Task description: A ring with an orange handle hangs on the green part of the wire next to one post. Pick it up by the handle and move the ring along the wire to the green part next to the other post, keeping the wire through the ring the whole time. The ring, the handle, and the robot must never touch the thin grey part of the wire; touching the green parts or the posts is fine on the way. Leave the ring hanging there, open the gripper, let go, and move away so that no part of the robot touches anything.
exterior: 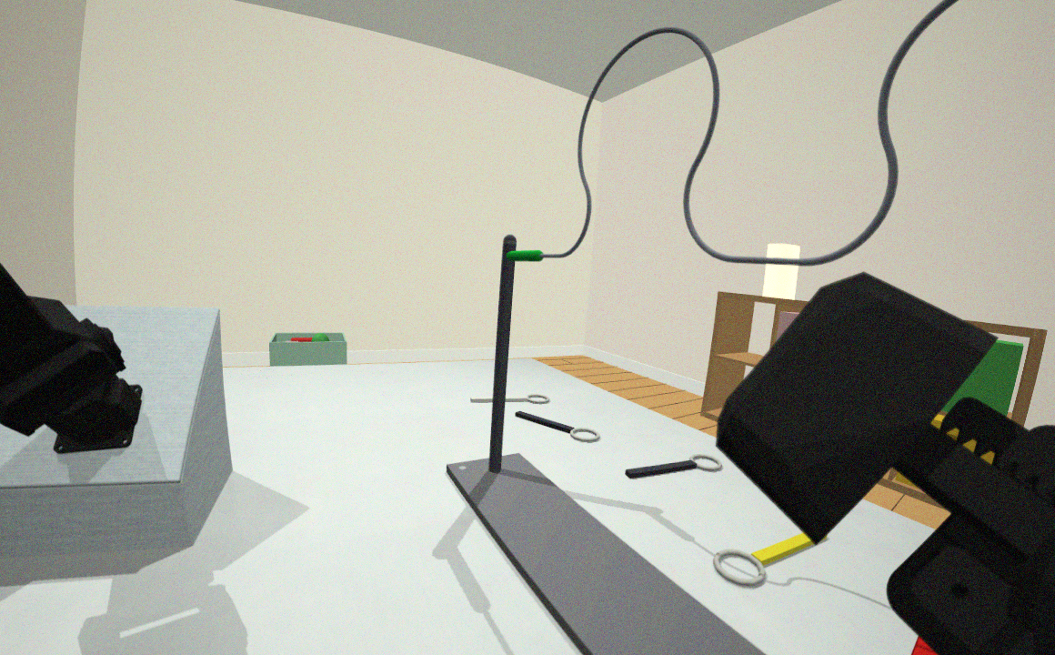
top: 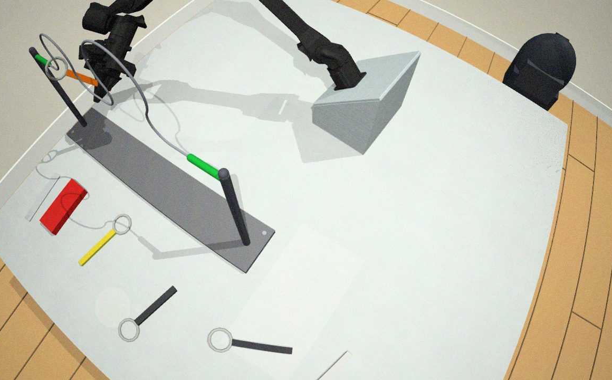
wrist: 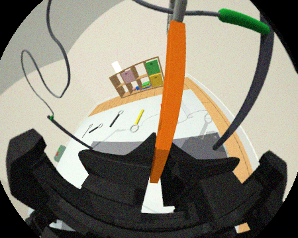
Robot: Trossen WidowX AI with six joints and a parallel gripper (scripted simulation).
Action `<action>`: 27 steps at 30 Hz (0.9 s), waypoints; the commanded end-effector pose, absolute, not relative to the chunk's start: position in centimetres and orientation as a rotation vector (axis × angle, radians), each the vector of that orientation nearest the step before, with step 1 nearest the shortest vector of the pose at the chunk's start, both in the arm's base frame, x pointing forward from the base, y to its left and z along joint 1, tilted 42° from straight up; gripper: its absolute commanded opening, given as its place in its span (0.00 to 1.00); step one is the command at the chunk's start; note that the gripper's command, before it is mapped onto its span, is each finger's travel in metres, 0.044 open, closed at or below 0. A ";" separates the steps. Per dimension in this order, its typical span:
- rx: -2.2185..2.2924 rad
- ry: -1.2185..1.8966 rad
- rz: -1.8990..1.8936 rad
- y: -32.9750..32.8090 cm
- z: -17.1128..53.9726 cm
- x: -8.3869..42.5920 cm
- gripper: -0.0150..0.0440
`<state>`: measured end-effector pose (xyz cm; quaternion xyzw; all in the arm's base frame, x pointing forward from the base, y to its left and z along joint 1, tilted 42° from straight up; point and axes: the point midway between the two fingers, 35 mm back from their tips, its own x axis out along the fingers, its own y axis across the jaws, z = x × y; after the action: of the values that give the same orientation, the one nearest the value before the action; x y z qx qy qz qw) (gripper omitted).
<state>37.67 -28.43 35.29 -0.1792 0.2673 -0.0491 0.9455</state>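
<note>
My gripper (top: pixel 99 89) (wrist: pixel 156 135) is shut on the orange handle (top: pixel 81 77) (wrist: pixel 173 82) near its lower end. The ring (top: pixel 56 78) shows edge-on at the top of the wrist view, around the grey wire (top: pixel 146 111) (exterior: pixel 717 89) (wrist: pixel 69 73) just past the inner end of the near green part (top: pixel 41 59) (wrist: pixel 245 21). I cannot tell whether it touches the wire. The near post (top: pixel 67 100) (wrist: pixel 259 76) stands beside it. The other green part (top: pixel 204 167) (exterior: pixel 526 256) joins the other post (top: pixel 235 208) (exterior: pixel 502 350). The exterior view does not show the ring.
The wire's tall loops rise close to my gripper. The grey base plate (top: pixel 157 181) (exterior: pixel 531 529) joins the posts. A red block (top: pixel 63 206), a yellow-handled ring (top: pixel 95 248) and dark-handled rings (top: pixel 156 304) (top: pixel 260 346) lie on the table. A grey wedge (top: pixel 360 115) bears the arm's base.
</note>
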 end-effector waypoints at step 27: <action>0.345 0.533 0.078 -18.3 34.7 37.9 0.00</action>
<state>37.91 -19.30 34.69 0.1327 0.2617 0.0282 0.9556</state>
